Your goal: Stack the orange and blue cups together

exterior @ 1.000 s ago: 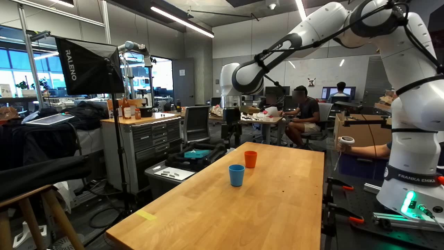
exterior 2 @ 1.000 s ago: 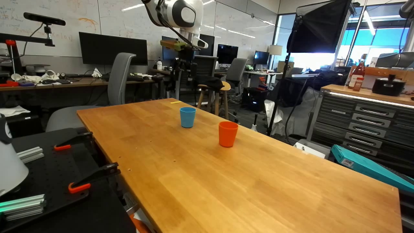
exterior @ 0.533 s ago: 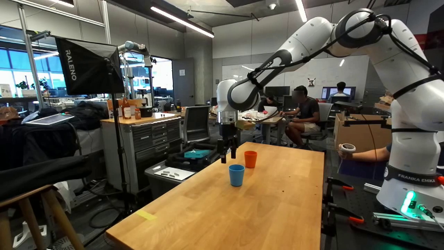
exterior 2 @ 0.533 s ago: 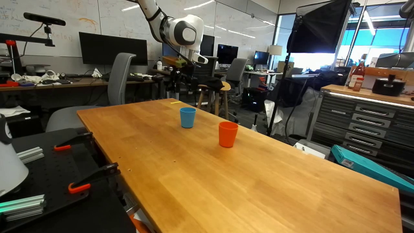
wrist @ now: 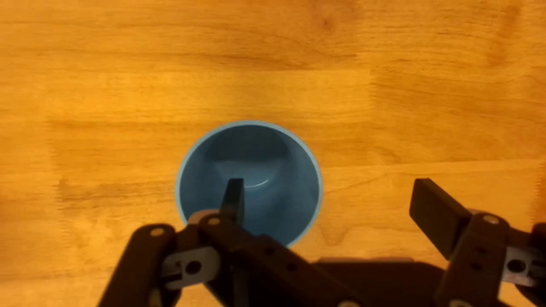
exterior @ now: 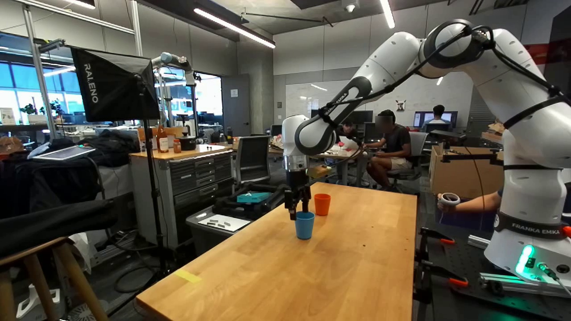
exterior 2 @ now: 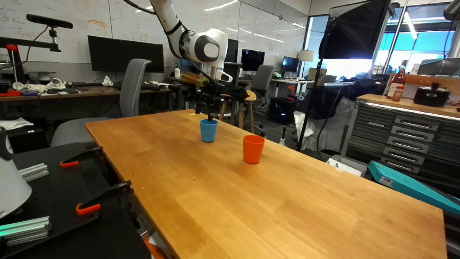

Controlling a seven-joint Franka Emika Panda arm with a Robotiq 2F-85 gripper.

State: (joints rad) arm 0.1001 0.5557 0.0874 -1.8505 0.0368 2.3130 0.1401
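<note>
The white arm [exterior: 397, 50] rises from its base [exterior: 508, 249], beyond one long edge of the counter [exterior: 357, 267], bends at a high elbow [exterior: 459, 49] and slopes down to the wrist [exterior: 295, 138]. From there the tool [exterior: 299, 213] hangs pointing down, above the counter and closer to the opposite long edge than to the base's. In the wrist view its two fingers [wrist: 439, 217] stand wide apart. A green light [exterior: 524, 259] glows on the base.
</note>
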